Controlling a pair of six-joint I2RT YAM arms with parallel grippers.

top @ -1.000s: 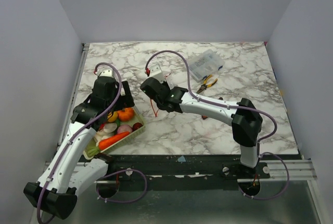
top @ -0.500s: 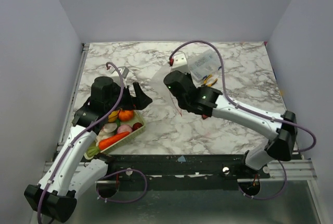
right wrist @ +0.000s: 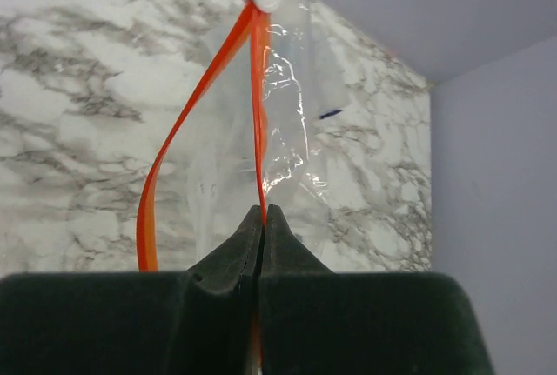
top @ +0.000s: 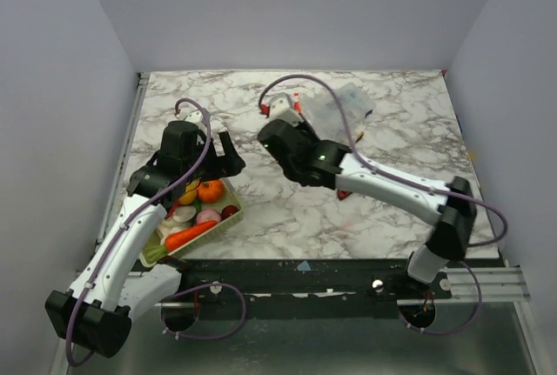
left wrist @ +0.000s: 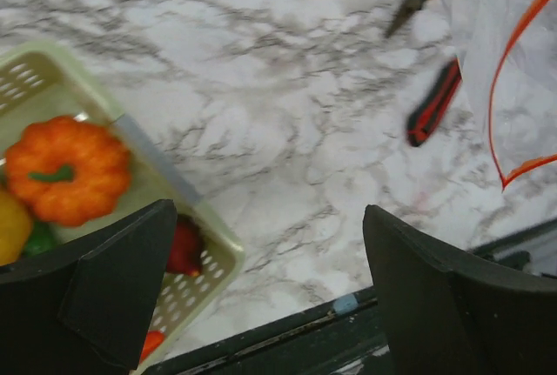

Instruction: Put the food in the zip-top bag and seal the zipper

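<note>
Piled in the pale green basket point(top: 231, 210) on the worktop point(top: 287, 218): food point(top: 206, 216), with an orange pumpkin point(left wrist: 65, 169) and a carrot point(top: 190, 235). Held up in the air beside the basket: the zip-top bag point(right wrist: 287, 105), mouth open. Right end effector point(right wrist: 263, 218) pinched tight on the zipper point(right wrist: 187, 110). Left end effector point(left wrist: 270, 253) spread wide, holding nothing, above the basket's edge.

Lab booth: plain walls point(top: 305, 10), marble tabletop point(top: 287, 214)
</note>
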